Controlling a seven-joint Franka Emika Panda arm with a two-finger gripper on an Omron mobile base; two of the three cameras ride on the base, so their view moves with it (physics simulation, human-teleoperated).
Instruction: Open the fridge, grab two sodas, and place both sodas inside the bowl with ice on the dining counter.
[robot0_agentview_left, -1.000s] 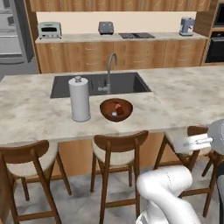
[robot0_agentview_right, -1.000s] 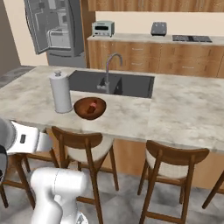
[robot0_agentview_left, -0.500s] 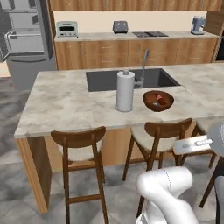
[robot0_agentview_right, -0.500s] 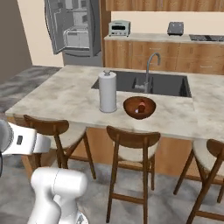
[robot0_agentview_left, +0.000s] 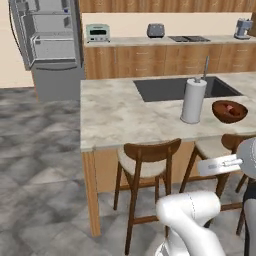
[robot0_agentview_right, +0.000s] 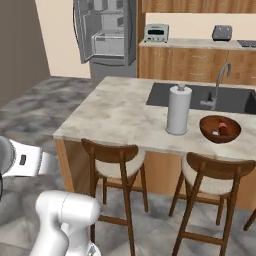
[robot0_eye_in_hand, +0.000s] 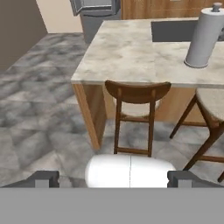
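- Presently, far left: the fridge (robot0_agentview_left: 47, 40) stands at the back wall with its doors swung open, white shelves showing. From this far off I cannot make out any drink on those shelves.
- Grey tiled floor lies between the robot and the fridge, well apart from the stools.
- Moving right: the dining surface (robot0_agentview_left: 125, 112), beige marbled stone, with a wooden stool (robot0_agentview_left: 147, 162) tucked under its near edge.
- Further right on the stone: the dark sink (robot0_agentview_right: 200, 97) with grey tap (robot0_agentview_right: 220, 80), then a paper towel roll (robot0_agentview_left: 193, 100) upright just in front of the sink.
- Right of the roll, near it but not touching: the bowl (robot0_agentview_right: 220, 128), reddish-brown wood. Something red and pale sits inside; it may be one soda already dropped in, but it is too small to be sure.
- The hand (robot0_eye_in_hand: 113, 179) points down and forward over floor and stool, fingers spread nearly full wide, nothing between them.
- Judgement on step: fridge-opening is done; if the red thing is a soda, the trip for the second one is in hand.
- Next move calls for the base to close on the open fridge, then a reach onto a shelf with the fingers wide, closing round a drink and clearing the door edges.
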